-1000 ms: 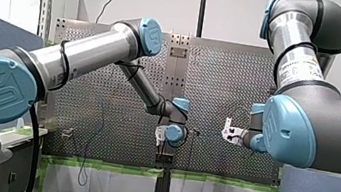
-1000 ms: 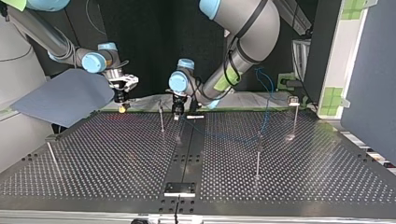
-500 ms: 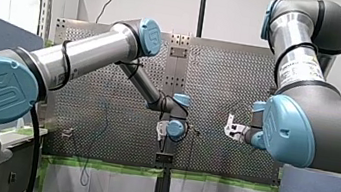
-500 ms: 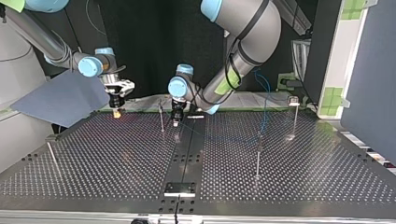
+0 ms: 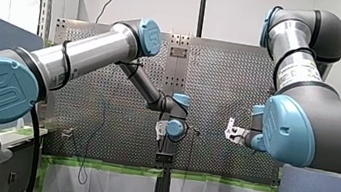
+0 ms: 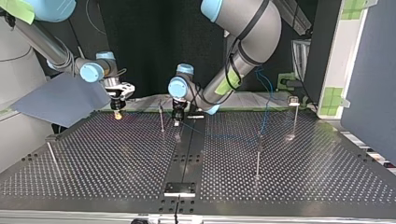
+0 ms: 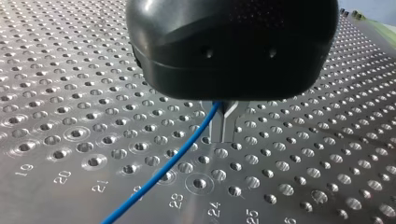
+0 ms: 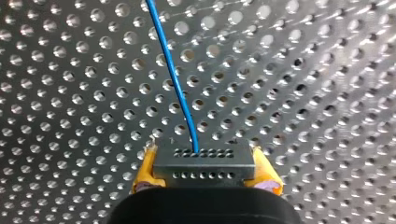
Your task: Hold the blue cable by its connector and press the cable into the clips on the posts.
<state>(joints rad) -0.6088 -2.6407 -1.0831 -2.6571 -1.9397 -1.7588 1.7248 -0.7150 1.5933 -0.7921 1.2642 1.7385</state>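
Note:
In the right wrist view, my right gripper (image 8: pixel 205 170) is shut on the dark grey connector (image 8: pixel 203 157), one yellow pad (image 8: pixel 145 169) at each end. The blue cable (image 8: pixel 175 79) leaves the connector and runs ahead over the perforated plate. In the left wrist view, my left gripper (image 7: pixel 223 139) has its metal fingers shut on the blue cable (image 7: pixel 163 170), just above the plate. In the top view, my right gripper (image 6: pixel 117 112) hangs at the far left, and my left gripper (image 6: pixel 176 119) is low beside a thin post (image 6: pixel 161 117). The cable (image 6: pixel 264 109) drops past the posts on the right.
More posts stand on the plate in the top view: one (image 6: pixel 258 156) right of centre, one (image 6: pixel 294 114) far right, one (image 6: pixel 51 156) near the left edge. A blue-grey panel (image 6: pixel 65 98) leans at the left. In the front view a cable loop (image 5: pixel 95 131) hangs at the left.
My right gripper has shifted slightly toward the top view's left and bottom. My left gripper has edged a little toward the post. Both grips are unchanged.

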